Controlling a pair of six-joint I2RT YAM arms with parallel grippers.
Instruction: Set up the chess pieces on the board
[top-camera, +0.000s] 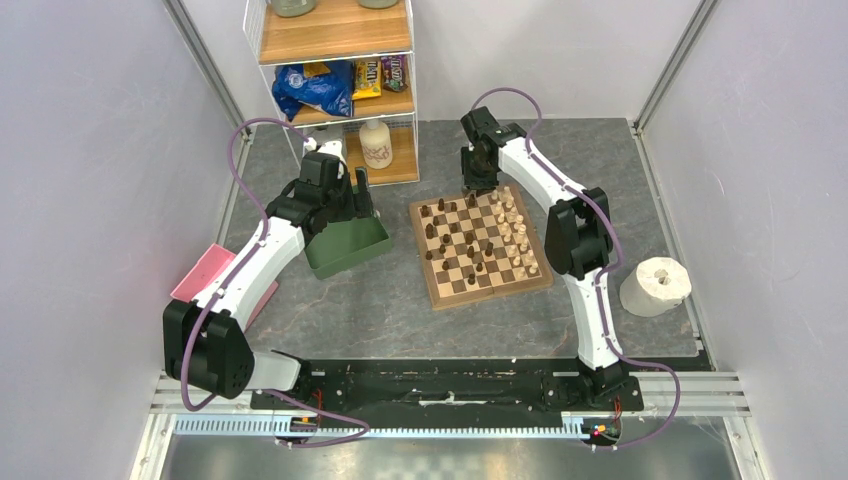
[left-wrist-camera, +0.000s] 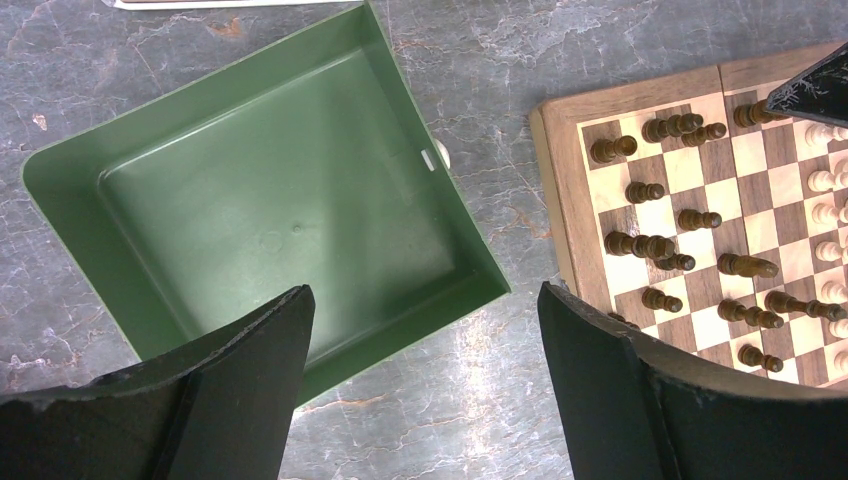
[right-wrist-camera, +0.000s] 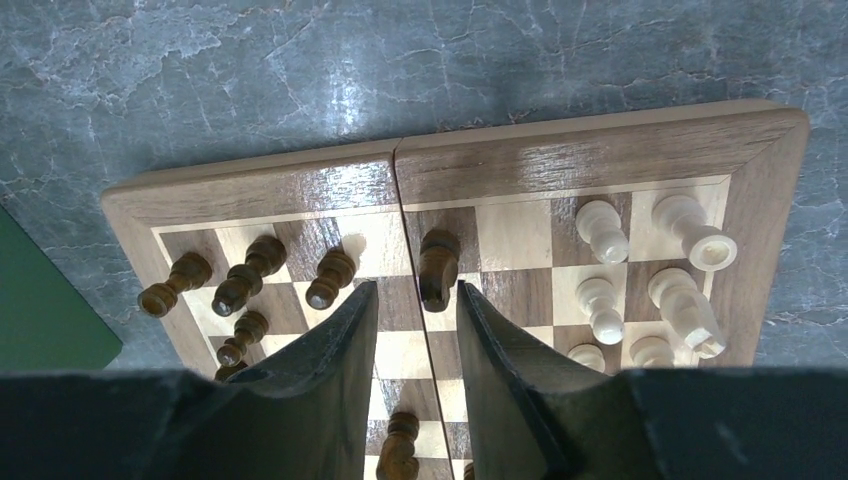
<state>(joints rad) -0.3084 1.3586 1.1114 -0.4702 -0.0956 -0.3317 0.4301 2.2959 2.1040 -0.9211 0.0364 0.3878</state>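
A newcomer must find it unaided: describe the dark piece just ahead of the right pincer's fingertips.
Find the board and go to its far edge, where the right pincer hangs. The dark piece stands by that edge, just right of the board's middle seam, between the fingertips. It stands alone: the other dark pieces cluster to its left, the cream pieces to its right.

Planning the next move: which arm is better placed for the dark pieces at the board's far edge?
Likely right: its end effector straddles a dark piece on the board; the left hangs over the tray.
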